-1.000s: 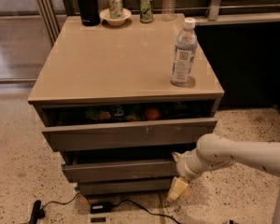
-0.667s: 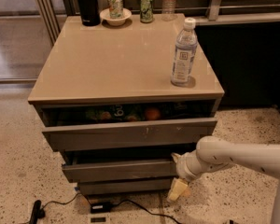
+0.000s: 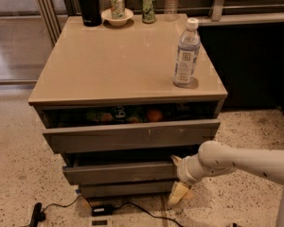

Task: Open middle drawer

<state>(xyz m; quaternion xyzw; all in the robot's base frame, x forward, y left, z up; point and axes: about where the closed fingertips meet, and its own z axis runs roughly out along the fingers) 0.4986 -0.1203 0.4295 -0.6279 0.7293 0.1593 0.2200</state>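
Note:
The middle drawer (image 3: 118, 171) is the medium-width grey-brown front below the wide top drawer (image 3: 132, 135). It stands pulled out a little, with a dark gap above its top edge. My gripper (image 3: 177, 176) is at the right end of the middle drawer front, at the end of my white arm (image 3: 236, 162), which comes in from the right. It is open: the upper finger (image 3: 175, 160) sits at the drawer's top edge by the gap, and the pale yellow lower finger (image 3: 179, 193) hangs beside the lowest drawer (image 3: 125, 189).
The top drawer is partly open, with an orange fruit (image 3: 154, 115) and packets inside. A water bottle (image 3: 186, 53) stands on the cabinet top (image 3: 118, 56), with a black flask (image 3: 89, 4), a bowl holding a can (image 3: 117, 14) and another can (image 3: 148, 7) at the back. Cables (image 3: 104, 209) lie on the floor.

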